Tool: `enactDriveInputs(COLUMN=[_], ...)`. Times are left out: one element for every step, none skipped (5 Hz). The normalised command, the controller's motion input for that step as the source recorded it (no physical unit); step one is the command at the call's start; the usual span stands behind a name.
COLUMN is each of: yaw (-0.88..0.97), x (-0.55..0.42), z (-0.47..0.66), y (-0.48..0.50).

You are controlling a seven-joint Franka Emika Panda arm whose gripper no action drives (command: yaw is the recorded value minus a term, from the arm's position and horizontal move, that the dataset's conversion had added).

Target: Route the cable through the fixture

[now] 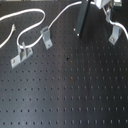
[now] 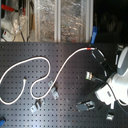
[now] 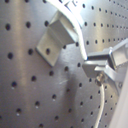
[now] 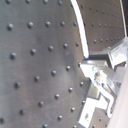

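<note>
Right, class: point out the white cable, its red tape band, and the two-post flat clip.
cable (image 1: pixel 33 25), first exterior view, on the white loop left of the slim bracket.
red tape band (image 2: pixel 90 48), second exterior view, middle of the band.
two-post flat clip (image 1: pixel 21 53), first exterior view, on its flat base.

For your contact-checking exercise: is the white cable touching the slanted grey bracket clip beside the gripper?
Cannot tell. In the first wrist view the cable runs to the gripper beside the bracket clip; no gap or contact shows plainly.

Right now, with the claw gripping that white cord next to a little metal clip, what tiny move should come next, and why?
Probably ease the gripper toward the fixture and lay the cable into it. The first wrist view shows the bracket close beside the fingertips, and the cable held there is not yet in it.
</note>
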Motion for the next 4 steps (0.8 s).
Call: enactDriveInputs(yaw=[0.02, 0.00, 0.21, 0.00], x=[0.000, -0.125, -0.368, -0.012], z=[0.00, 0.02, 0.04, 0.00], y=[0.000, -0.085, -0.019, -0.008])
